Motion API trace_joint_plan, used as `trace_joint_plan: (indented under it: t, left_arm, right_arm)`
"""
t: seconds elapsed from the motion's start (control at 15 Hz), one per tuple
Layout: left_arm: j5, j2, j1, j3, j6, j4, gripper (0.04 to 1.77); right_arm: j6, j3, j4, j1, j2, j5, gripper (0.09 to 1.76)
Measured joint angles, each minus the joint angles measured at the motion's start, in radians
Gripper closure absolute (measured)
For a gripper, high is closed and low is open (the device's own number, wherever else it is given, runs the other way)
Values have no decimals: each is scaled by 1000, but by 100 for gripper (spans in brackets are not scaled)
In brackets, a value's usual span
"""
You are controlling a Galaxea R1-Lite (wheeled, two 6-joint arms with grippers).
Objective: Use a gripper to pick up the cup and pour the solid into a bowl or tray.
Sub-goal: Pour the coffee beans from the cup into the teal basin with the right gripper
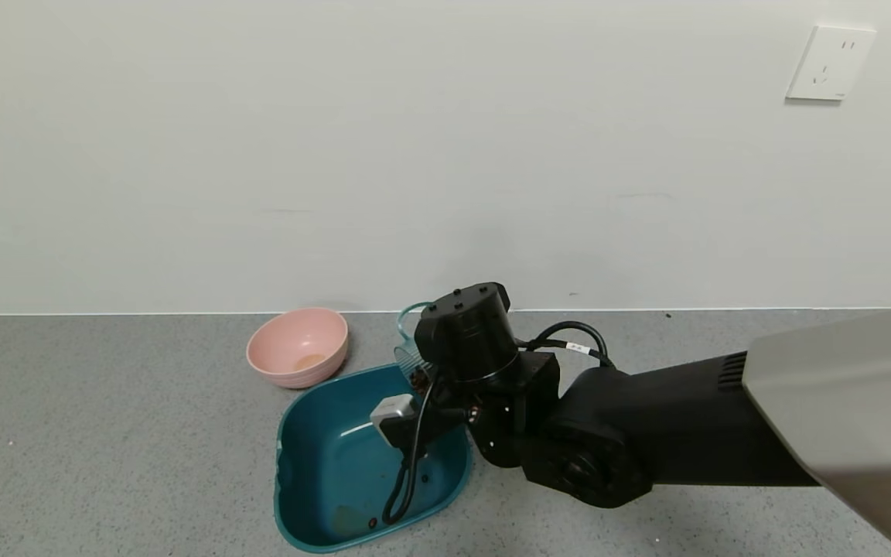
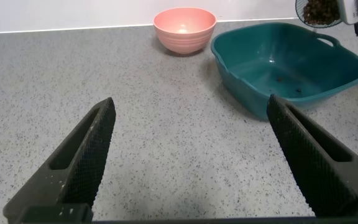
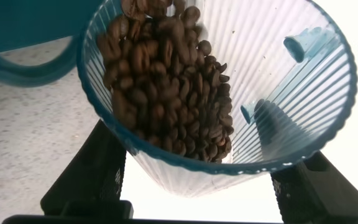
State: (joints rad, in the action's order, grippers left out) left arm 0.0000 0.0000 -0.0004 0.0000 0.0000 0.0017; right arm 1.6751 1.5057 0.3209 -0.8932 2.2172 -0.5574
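My right gripper is shut on the cup, a translucent blue-grey ribbed cup, and holds it tilted above the far right corner of the teal basin. In the right wrist view the cup sits between the black fingers, with the brown beans heaped against its lowered rim. A few beans lie in the basin. The left wrist view shows the basin and the cup of beans above it. My left gripper is open over bare counter, away from the basin.
A round pink bowl stands just beyond the basin's far left corner, near the wall; it also shows in the left wrist view. The speckled grey counter spreads to both sides. A wall socket is high on the right.
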Motion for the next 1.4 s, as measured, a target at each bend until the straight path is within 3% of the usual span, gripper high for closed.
trace_joint_plan:
  t: [0.73,1.4]
  left_arm:
    - [0,0,0,0,0,0,6]
    - [0,0,0,0,0,0,6]
  right_arm:
    - [42,-15,55,-12,20,-6,51]
    - [109,-30,114,-43,19,-71,51]
